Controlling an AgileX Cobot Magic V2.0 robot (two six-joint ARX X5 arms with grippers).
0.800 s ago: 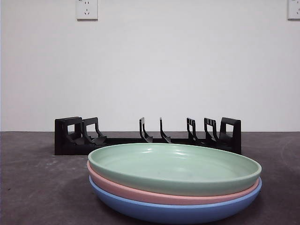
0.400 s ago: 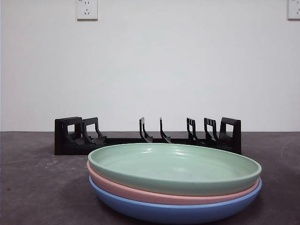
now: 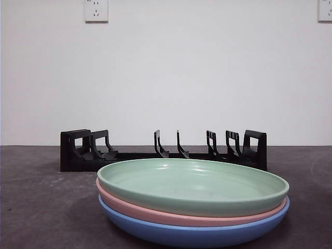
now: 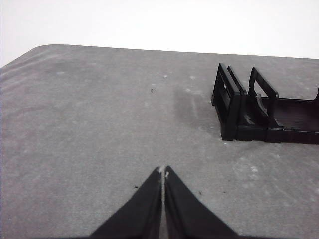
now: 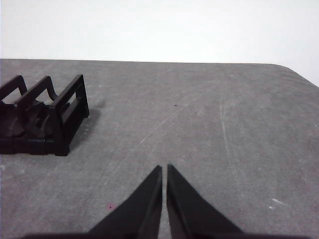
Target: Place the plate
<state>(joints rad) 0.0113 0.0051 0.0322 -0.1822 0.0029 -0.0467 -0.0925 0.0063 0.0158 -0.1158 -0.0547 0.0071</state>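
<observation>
Three plates are stacked near the front of the table: a green plate (image 3: 192,185) on top, a pink plate (image 3: 155,211) under it and a blue plate (image 3: 187,233) at the bottom. Behind the stack stands a black slotted plate rack (image 3: 161,151), all its slots bare. Neither arm shows in the front view. My left gripper (image 4: 163,172) is shut and holds nothing, hovering over bare table beside one end of the rack (image 4: 264,112). My right gripper (image 5: 164,168) is also shut and holds nothing, off the other end of the rack (image 5: 42,115).
The grey table (image 3: 41,207) stretches to either side of the stack. A white wall with two sockets (image 3: 96,10) rises behind the rack. The table's rounded corners show in both wrist views.
</observation>
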